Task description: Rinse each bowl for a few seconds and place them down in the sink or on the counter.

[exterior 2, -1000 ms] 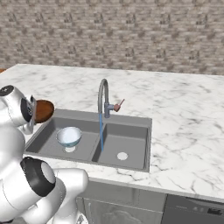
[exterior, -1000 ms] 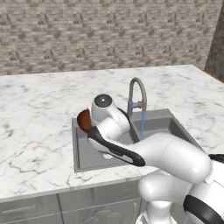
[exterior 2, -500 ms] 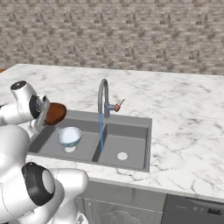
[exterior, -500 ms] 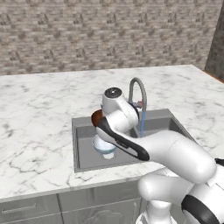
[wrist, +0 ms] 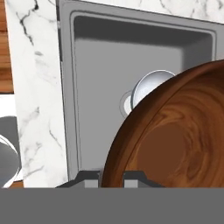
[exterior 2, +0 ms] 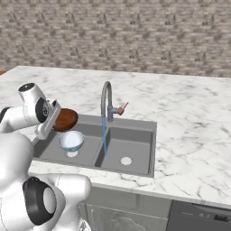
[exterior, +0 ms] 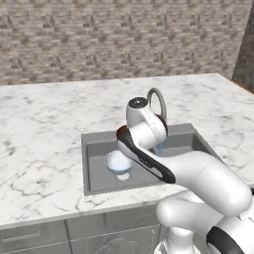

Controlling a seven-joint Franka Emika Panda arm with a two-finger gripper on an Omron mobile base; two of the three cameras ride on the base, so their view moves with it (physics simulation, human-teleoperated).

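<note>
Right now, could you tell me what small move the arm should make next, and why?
Probably carry the brown bowl sideways toward the water stream. The end effector is shut on its rim, holding it over the basin with the pale bowl, while the tap runs into the other basin.

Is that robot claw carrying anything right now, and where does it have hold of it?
Yes: the claw grips the brown wooden bowl by its rim, holding it above the sink.
</note>
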